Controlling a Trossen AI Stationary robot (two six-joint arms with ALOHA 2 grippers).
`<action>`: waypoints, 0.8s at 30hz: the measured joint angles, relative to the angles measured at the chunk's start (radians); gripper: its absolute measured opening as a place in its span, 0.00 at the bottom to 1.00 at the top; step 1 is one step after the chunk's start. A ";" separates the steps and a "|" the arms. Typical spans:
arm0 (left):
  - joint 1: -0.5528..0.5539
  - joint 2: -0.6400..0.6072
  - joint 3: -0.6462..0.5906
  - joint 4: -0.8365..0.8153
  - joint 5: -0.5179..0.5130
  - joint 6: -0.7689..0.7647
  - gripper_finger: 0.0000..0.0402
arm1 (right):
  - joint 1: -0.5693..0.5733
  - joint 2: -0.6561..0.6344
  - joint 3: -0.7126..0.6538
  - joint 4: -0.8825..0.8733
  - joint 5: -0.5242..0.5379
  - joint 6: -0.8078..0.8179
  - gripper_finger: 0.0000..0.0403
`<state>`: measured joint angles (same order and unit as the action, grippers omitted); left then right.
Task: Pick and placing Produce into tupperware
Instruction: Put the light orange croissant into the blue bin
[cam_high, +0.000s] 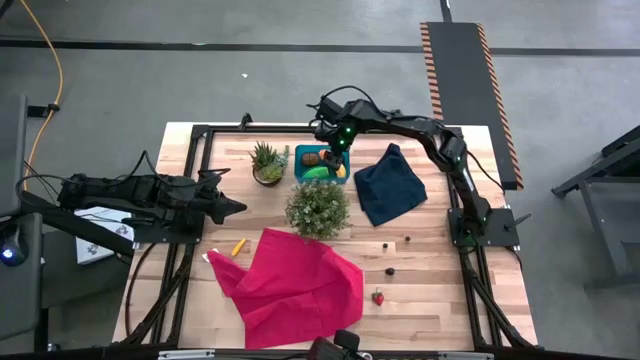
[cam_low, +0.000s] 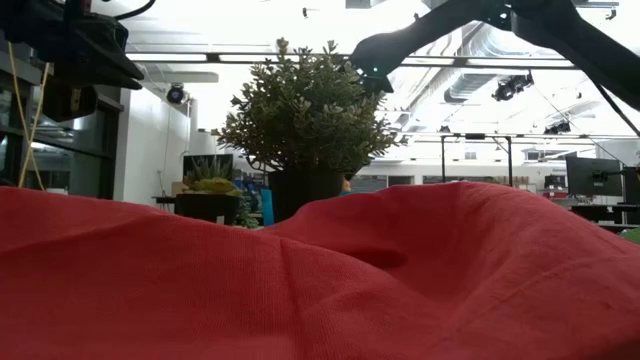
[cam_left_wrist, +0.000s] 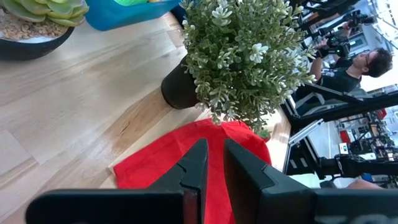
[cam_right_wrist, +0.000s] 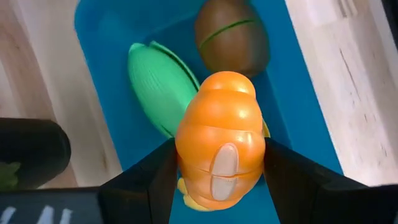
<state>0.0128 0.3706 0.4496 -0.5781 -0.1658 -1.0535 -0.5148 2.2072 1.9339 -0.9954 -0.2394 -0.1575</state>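
Progress: partly complete. The tupperware (cam_high: 322, 162) stands at the far side of the tabletop (cam_high: 430, 300), between the small succulent pot (cam_high: 268, 164) and the navy cloth (cam_high: 390, 185), just behind the bushy plant (cam_high: 318, 208). The right wrist view shows two items already inside it: a brown oval (cam_right_wrist: 231, 35) and a green piece (cam_right_wrist: 159, 87).

Item in hand: the right gripper (cam_right_wrist: 217, 180) hovers directly above the tub, its fingers clamped on either side of an orange piece (cam_right_wrist: 221, 140). A yellow edge shows beneath that piece (possibly another item; it cannot be identified). Judged from this, the release of the orange piece into the tub is the step in hand.

Items remaining on the tabletop, as far as the high view shows:
- a small yellow-orange piece (cam_high: 238, 246) near the corner of the red cloth (cam_high: 295, 285);
- the red strawberry (cam_high: 378, 297) just beside that cloth;
- three tiny dark bits (cam_high: 390, 270) between the red cloth and the navy cloth.

The left gripper (cam_left_wrist: 211, 168) waits over the left side of the tabletop, its fingers narrow, with only a slim gap, holding nothing.
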 joint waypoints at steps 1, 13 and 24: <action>0.000 0.000 0.000 0.000 0.000 0.000 0.10 | 0.000 0.002 0.000 -0.002 0.000 0.000 0.48; 0.000 0.000 0.000 0.000 0.000 0.002 0.10 | -0.002 0.008 -0.001 0.005 0.002 0.000 0.48; 0.000 0.000 0.000 0.000 -0.003 0.002 0.10 | -0.002 0.022 -0.001 -0.011 0.008 0.000 0.48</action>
<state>0.0128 0.3709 0.4496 -0.5781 -0.1684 -1.0519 -0.5171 2.2288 1.9327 -1.0063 -0.2314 -0.1574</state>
